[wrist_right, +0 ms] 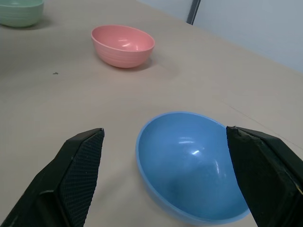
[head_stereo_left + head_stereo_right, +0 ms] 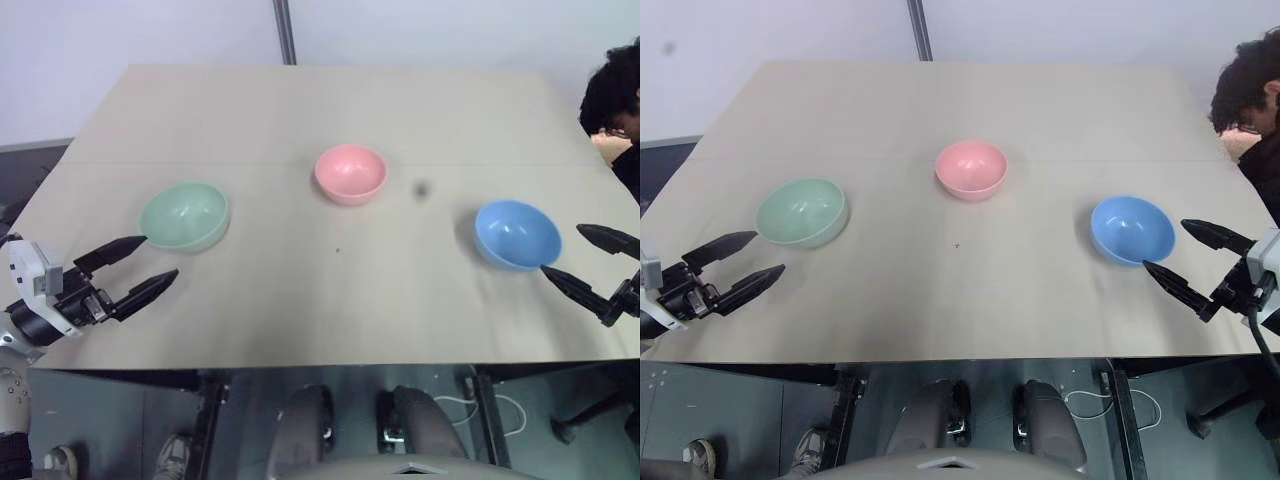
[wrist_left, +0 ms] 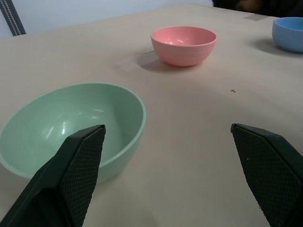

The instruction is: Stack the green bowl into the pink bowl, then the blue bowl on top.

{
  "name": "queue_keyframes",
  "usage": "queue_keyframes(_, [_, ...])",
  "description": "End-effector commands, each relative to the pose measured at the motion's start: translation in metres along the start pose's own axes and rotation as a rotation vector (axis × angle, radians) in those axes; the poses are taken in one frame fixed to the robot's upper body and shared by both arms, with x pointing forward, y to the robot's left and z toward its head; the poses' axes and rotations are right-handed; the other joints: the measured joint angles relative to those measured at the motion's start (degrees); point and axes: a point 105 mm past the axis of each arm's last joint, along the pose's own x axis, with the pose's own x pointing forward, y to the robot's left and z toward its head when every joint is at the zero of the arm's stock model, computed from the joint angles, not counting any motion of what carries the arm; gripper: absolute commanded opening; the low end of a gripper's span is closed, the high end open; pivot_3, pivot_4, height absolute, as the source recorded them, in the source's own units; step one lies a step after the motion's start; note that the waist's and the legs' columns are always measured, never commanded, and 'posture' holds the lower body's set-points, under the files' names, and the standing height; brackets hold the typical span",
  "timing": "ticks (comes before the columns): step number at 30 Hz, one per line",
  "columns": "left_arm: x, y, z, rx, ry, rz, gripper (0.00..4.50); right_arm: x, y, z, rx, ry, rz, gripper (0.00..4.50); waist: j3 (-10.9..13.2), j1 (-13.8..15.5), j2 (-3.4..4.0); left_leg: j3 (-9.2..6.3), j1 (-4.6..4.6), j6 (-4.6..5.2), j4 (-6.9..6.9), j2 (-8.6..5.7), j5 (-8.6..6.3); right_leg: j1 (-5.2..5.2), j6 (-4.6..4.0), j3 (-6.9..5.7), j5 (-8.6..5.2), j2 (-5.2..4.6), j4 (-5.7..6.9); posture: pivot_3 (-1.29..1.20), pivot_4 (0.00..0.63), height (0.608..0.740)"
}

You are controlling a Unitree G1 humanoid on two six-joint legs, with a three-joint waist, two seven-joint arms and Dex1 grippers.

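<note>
The left tool point(image 2: 146, 262) hangs released over the surface's point(image 2: 330, 300) left edge, fingers spread, with the green bowl point(image 2: 185, 216) just ahead of its tips. The pink bowl point(image 2: 351, 174) sits mid-surface, toward the far edge. The blue bowl point(image 2: 517, 234) lies near the right edge, just before the right tool point(image 2: 575, 256), also released. The green bowl goes first, and the left arm is nearer it.

green bowl point(image 2: 184, 216) left, pink bowl point(image 2: 351, 173) centre, blue bowl point(image 2: 517, 234) right
</note>
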Motion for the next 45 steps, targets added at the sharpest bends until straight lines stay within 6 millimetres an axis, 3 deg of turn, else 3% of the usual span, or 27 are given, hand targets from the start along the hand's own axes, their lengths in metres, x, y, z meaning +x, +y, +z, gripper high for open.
queue_keyframes(1, [0.009, 0.002, 0.022, 0.043, -0.055, -0.019, 4.50, 0.007, 0.000, 0.015, -0.064, -0.025, 0.012, 4.47, 0.00, 0.00, 0.00, 0.00, 0.00, 0.00, 0.00, 0.00, 0.00, 0.00, 0.00, 0.00, 0.00, 0.00, 0.00, 0.00, 0.150, 0.740])
queue_keyframes(4, [0.024, -0.001, 0.034, 0.055, -0.108, -0.049, 4.50, 0.021, 0.002, 0.016, -0.069, -0.033, 0.021, 4.47, -0.01, 0.08, -0.02, -0.02, 0.00, -0.01, 0.04, 0.00, 0.01, 0.01, 0.01, -0.02, 0.01, 0.00, 0.03, 0.00, 0.150, 0.740])
queue_keyframes(12, [0.031, -0.005, 0.037, 0.069, -0.120, -0.029, 4.50, 0.038, 0.006, 0.022, -0.085, -0.071, 0.036, 4.47, 0.00, -0.17, -0.01, 0.00, -0.03, -0.10, -0.03, -0.02, 0.06, 0.00, 0.01, -0.02, 0.01, 0.03, 0.00, 0.00, 0.150, 0.740])
queue_keyframes(15, [0.040, -0.003, 0.035, 0.127, -0.082, 0.049, 4.50, 0.055, 0.013, 0.031, -0.090, -0.122, 0.060, 4.47, 0.00, -0.19, -0.01, 0.00, -0.01, -0.08, -0.03, -0.02, 0.06, 0.00, 0.03, -0.02, 0.01, 0.04, 0.00, 0.00, 0.150, 0.740])
queue_keyframes(22, [0.056, 0.006, 0.031, 0.294, 0.189, 0.297, 4.50, 0.097, 0.051, 0.056, -0.080, -0.234, 0.238, 4.47, 0.00, -0.14, -0.04, -0.01, 0.00, -0.01, 0.01, -0.02, 0.02, 0.01, 0.05, -0.02, 0.03, 0.03, 0.05, 0.00, 0.150, 0.740])
queue_keyframes(30, [0.069, 0.000, 0.036, 0.415, 0.389, 0.337, 4.50, 0.113, 0.077, 0.062, -0.116, -0.268, 0.401, 4.47, 0.01, 0.01, -0.05, 0.00, -0.04, -0.14, -0.02, -0.05, 0.09, 0.00, 0.01, -0.02, 0.04, 0.02, 0.01, 0.00, 0.150, 0.740])
queue_keyframes(34, [0.083, -0.011, 0.045, 0.416, 0.313, 0.250, 4.50, 0.132, 0.079, 0.060, -0.121, -0.238, 0.400, 4.47, 0.02, -0.19, -0.03, -0.01, -0.01, -0.14, -0.01, -0.03, 0.09, 0.00, 0.00, -0.02, 0.05, 0.03, 0.04, 0.00, 0.150, 0.740])
queue_keyframes(38, [0.091, -0.032, 0.071, 0.264, -0.026, 0.106, 4.50, 0.171, 0.069, 0.055, -0.254, -0.157, 0.257, 4.47, 0.00, -0.36, -0.04, 0.04, -0.01, -0.24, 0.07, -0.03, 0.15, -0.01, -0.19, -0.02, 0.16, -0.01, 0.10, 0.00, 0.150, 0.740])
queue_keyframes(40, [0.089, -0.028, 0.067, 0.250, -0.042, 0.097, 4.50, 0.196, 0.066, 0.053, -0.285, -0.120, 0.234, 4.47, 0.02, -0.52, -0.06, 0.06, -0.02, -0.26, 0.08, -0.02, 0.17, -0.04, -0.21, -0.01, 0.16, 0.00, 0.13, 0.00, 0.150, 0.740])
queue_keyframes(43, [0.083, -0.041, 0.068, 0.129, -0.161, -0.104, 4.50, 0.237, 0.072, 0.050, -0.342, -0.076, 0.259, 4.47, 0.02, -0.88, -0.03, 0.09, 0.02, -0.30, 0.07, -0.01, 0.21, -0.06, -0.22, 0.00, 0.16, 0.09, 0.17, 0.00, 0.150, 0.740])
queue_keyframes(45, [0.080, -0.042, 0.070, 0.087, -0.202, -0.155, 4.50, 0.251, 0.074, 0.051, -0.382, -0.067, 0.266, 4.47, 0.02, -0.69, -0.04, 0.08, -0.02, -0.31, 0.08, -0.01, 0.22, -0.08, -0.23, -0.02, 0.16, 0.12, 0.15, 0.00, 0.150, 0.740])
